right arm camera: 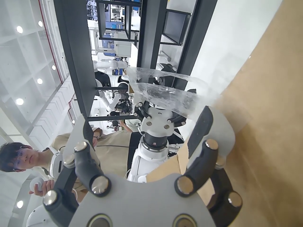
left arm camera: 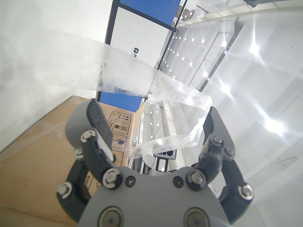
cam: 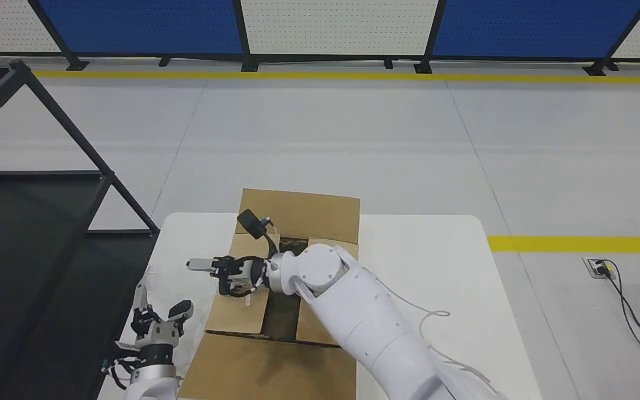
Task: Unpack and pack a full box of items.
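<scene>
**Q:** Where is the cardboard box (cam: 300,210)?

**A:** Flaps open, on the tabletop's (cam: 430,270) left half. Right gripper (cam: 215,268), jaws apart, over the box. Left gripper (left arm camera: 153,121), jaws apart, at the near-left corner, clear tape (left arm camera: 127,76) stuck to one finger (left arm camera: 220,128). Pale floor (cam: 400,130), blue partitions (cam: 140,25) beyond.

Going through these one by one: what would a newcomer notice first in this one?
An open brown cardboard box sits mid-way on the white table, with the right gripper at its left flap, fingers apart. In the left wrist view, a crumpled strip of clear packing tape stretches across and clings to one of the fingers of the open left gripper.
</scene>
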Motion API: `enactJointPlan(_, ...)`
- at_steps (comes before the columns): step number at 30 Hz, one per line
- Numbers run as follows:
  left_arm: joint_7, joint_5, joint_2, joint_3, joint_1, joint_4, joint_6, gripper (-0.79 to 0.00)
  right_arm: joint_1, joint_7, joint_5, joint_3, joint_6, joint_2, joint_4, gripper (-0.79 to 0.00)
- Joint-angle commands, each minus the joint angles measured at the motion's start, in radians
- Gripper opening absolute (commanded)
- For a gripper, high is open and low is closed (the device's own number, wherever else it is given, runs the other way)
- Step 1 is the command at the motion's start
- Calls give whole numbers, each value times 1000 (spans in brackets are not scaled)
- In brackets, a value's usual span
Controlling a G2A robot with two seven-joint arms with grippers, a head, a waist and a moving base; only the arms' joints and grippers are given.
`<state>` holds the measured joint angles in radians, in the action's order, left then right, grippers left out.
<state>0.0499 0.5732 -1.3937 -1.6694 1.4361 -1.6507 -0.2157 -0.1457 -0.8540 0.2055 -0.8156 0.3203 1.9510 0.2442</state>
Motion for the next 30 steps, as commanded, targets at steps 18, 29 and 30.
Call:
enactJointPlan(18, -12, 14, -2, -9, -7, 5, 10, 0, 11, 72, -10, -25, -42, 16, -42, 0)
enactJointPlan(29, -14, 11, -3, -6, -15, 12, 16, 0, 10, 68, -30, -39, -65, 12, -53, 0)
enactJointPlan(30, -14, 10, -4, -6, -15, 13, 15, 0, 9, 67, -32, -39, -67, 12, -54, 0)
